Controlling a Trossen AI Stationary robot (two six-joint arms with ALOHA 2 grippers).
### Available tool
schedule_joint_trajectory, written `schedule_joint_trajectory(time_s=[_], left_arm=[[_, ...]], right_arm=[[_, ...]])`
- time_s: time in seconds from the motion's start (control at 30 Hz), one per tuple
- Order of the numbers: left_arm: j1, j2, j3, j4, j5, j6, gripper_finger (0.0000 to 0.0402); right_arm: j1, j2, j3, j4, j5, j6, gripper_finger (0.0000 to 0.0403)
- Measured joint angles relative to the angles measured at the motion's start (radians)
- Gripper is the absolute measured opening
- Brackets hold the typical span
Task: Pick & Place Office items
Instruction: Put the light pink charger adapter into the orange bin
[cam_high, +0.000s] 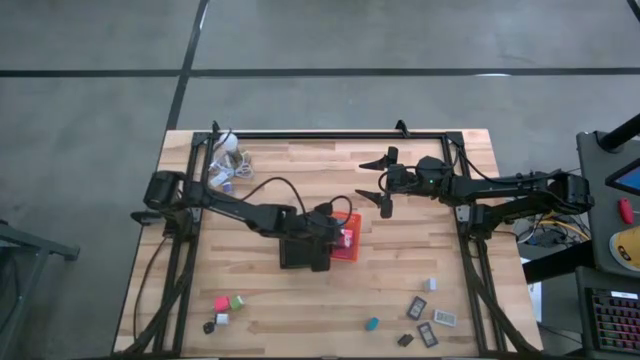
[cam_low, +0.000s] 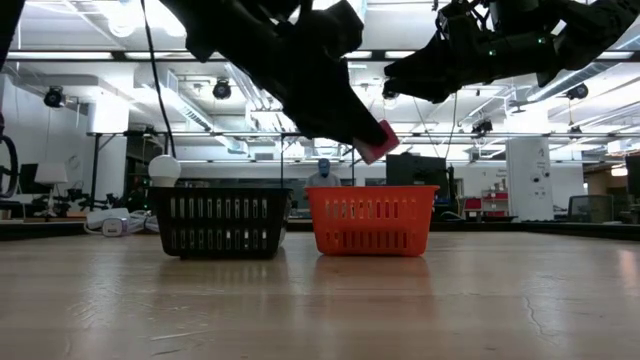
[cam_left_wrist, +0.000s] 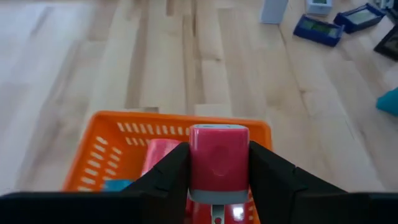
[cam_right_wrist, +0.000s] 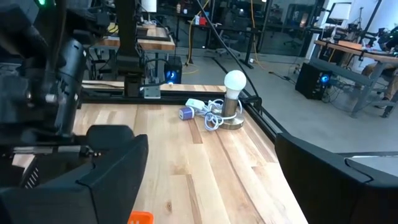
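A small red block with a grey end is pinched between the two dark fingers of the left gripper, which hangs in the air directly over the orange tray near the middle of the wooden table. The tray already holds a pink piece, and a black tray stands just beside it. By the look of it, the placing step is in hand: the block is carried over its tray but not yet let go, so the next move calls for lowering a little and parting the fingers so it drops inside the walls. The right gripper waits raised above the far side of the table, jaws spread wide and holding nothing. Other office items lie scattered along the near edge: a teal block, flat dark rectangles, and pink and green blocks.
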Motion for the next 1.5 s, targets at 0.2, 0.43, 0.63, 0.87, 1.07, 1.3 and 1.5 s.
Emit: schedule_joint_trajectory(time_s=[0.2,0.43,0.63,0.87,1.07,1.3,1.5], left_arm=[[0.000,0.033,0.006,-0.015,0.006,-0.080,0.0136],[0.000,0.083,0.004,-0.026,0.008,-0.138,0.0136],[0.000,0.111,0.007,-0.033,0.020,-0.170,0.0136],[0.000,0.108,0.007,-0.036,0.022,-0.170,0.0136],[0.000,0.108,0.006,-0.037,0.022,-0.170,0.0152],[0.000,0.108,0.005,-0.044,0.026,-0.170,0.0188],[0.001,0.108,0.005,-0.041,0.026,-0.170,0.0193]], right_arm=[[0.000,0.000,0.000,-0.001,0.000,0.000,0.0341],[0.000,0.001,0.000,-0.001,0.000,0.000,0.0350],[0.000,0.001,0.000,-0.001,0.000,0.000,0.0345],[0.000,0.001,0.000,0.000,0.000,0.000,0.0341],[0.000,0.001,0.000,0.000,0.000,0.000,0.0349],[0.001,0.001,0.000,0.000,0.000,0.000,0.0344],[0.001,0.001,0.000,0.000,0.000,0.000,0.0341]])
